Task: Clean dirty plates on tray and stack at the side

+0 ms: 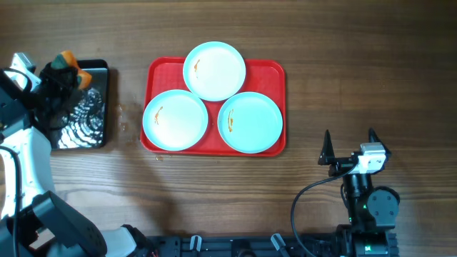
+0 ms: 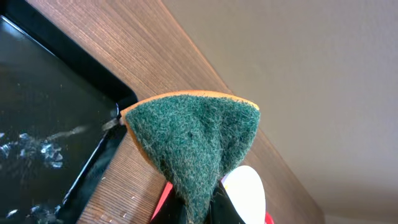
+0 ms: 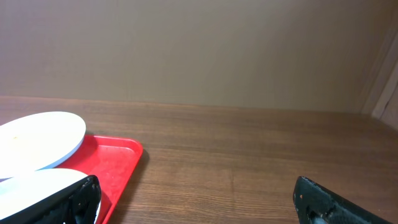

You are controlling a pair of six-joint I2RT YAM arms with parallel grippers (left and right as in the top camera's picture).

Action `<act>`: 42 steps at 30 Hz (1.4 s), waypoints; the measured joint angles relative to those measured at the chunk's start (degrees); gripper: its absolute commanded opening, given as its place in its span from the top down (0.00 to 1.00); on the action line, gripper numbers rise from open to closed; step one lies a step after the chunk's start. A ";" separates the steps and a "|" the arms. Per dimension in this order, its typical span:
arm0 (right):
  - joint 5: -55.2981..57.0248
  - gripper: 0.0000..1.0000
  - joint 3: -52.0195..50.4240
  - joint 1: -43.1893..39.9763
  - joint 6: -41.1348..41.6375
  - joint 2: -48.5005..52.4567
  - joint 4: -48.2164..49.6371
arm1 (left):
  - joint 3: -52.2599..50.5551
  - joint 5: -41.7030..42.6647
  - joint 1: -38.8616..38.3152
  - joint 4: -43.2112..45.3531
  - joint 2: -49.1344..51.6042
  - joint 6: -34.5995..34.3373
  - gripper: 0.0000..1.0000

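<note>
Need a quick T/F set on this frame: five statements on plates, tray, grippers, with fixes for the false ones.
1. All three plates lie on the red tray. True.
2. The plates are wiped clean. False: each shows an orange-brown smear.
3. The left gripper is shut on a green sponge. True.
4. The right gripper holds a plate. False: it is open and empty, apart from the tray.
5. The plates form one stack beside the tray. False: they are spread out on it.
</note>
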 measured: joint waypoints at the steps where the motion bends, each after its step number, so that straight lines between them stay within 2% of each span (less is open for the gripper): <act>1: 0.00 0.00 0.00 0.00 0.00 0.00 0.00 | 0.00 0.11 0.26 0.04 0.00 0.00 0.96; 11: 0.02 0.00 0.00 0.00 0.00 0.00 0.00 | 0.00 -1.88 4.98 -2.47 0.00 0.00 0.96; 42: 0.00 0.00 0.00 0.00 0.00 0.00 0.00 | 0.00 -5.35 4.96 -5.11 0.00 0.31 0.96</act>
